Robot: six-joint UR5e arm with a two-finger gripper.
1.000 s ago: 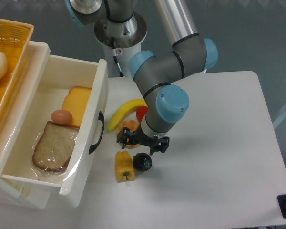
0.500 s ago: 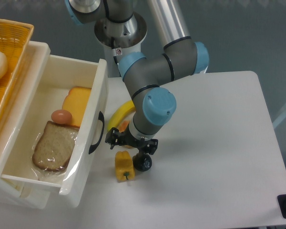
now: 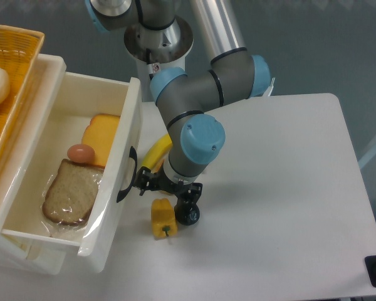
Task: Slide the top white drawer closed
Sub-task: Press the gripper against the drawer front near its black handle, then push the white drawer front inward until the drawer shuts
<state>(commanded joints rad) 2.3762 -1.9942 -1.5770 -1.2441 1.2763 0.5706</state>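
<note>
**Drawer front sits just off the tool's side, push goes toward the cabinet**

Drawer first: the top white drawer (image 3: 62, 169) is pulled well out, hanging open over the near-left part of the counter (image 3: 288, 207). Its flat front runs roughly from the back of the scene toward the camera, so that's the long axis to press against, and the black curved handle (image 3: 126, 174) sits about midway along it.

The tool (image 3: 151, 183) is low, right beside that front panel, near the handle. From this angle I honestly can't tell if it's touching the handle or just next to it. The fingers are spread wide open. Doesn't look like it's carrying anything.

So the key relation: drawer lies to the camera-left of the tool, and my guess is the closing push has to go straight that way, square to the front. Only one arm here, so no choice about which.

Count of stuff:
- in the drawer: one bread slice (image 3: 70, 192) in wrap, one egg (image 3: 81, 152), one orange cheese wedge (image 3: 100, 136)
- on the counter by the tool: one banana (image 3: 153, 153), one yellow pepper (image 3: 163, 217), one dark round thing (image 3: 187, 214)
- one orange woven basket (image 3: 12, 81) up top

Risk I'd flag: the pepper is close to the drawer front.
</note>
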